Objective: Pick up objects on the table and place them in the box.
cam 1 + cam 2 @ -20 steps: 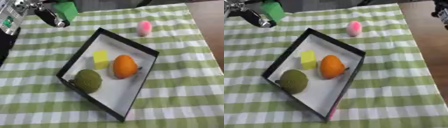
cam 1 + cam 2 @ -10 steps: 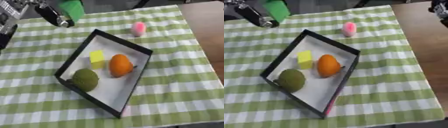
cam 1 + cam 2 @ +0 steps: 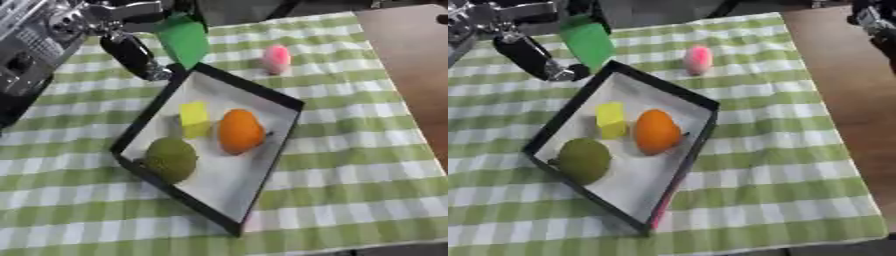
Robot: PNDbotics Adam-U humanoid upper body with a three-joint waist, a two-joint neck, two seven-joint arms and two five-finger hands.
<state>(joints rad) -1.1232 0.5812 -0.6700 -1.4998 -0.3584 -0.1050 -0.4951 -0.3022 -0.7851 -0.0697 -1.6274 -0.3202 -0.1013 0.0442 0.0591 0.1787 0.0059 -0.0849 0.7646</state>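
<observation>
Box [image 3: 278, 141]: black-rimmed, white-floored tray lying askew on the green checked cloth [image 3: 350, 175], its long axis running from about 5 o'clock near to 11 o'clock far.

Contents, near to far: dull green round fruit [image 3: 171, 159] at the near-left wall; orange fruit [image 3: 240, 131] at centre, long axis roughly left to right in the view; yellow block [image 3: 194, 119] just beside the orange, toward 9 o'clock.

Left hand [image 3: 131, 50]: enters from 10 o'clock, fingers curled round a chunky bright green block [image 3: 184, 39]. The object hangs over the box's far corner, its lower end well above the rim; there is no contact. From that object the open floor of the box lies toward 5 o'clock, some way down, and the release looks close.

Pink object [image 3: 276, 59]: small, upright, on the cloth beyond the box at about 1 o'clock from its centre, well apart from the left hand.

Right hand [image 3: 872, 20]: only a dark part shows at the upper right corner; finger state cannot be told. By position it appears the likelier arm for the pink object.
</observation>
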